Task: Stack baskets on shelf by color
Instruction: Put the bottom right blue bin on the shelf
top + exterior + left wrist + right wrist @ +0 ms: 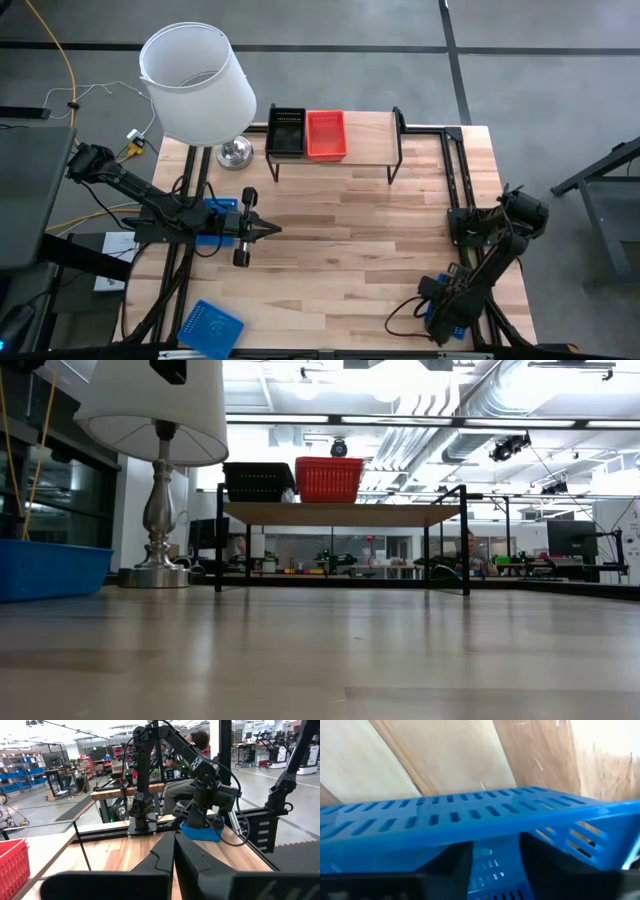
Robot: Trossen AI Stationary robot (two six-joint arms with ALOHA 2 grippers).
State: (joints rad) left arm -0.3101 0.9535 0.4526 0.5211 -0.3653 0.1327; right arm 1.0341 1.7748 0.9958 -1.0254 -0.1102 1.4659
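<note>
On the shelf (pixel 370 128) at the table's far side a black basket (pixel 286 131) and a red basket (pixel 326 134) stand side by side on their bottoms. One blue basket (pixel 210 327) lies at the near left corner. Another blue basket (pixel 454 327) lies at the near right edge under my right gripper (pixel 441 317), which points steeply down on it. In the right wrist view its fingers stand apart at the rim of the basket's long wall (pixel 470 812), with blue mesh between them. My left gripper (pixel 272 229) hangs shut and level above the table's left half, touching nothing. My right gripper comes at the near right blue basket from above, and mesh (pixel 487 867) shows between its two fingers. The fingertips show blurred at the basket's rim, so I cannot tell whether they touch it. The basket lies on the table.
A lamp with a white shade (pixel 197 82) and a metal foot (pixel 236 153) stands at the far left beside the shelf. Bare wooden table (pixel 340 260) lies between the two arms. Black frame rails (pixel 455 170) run along the right edge.
</note>
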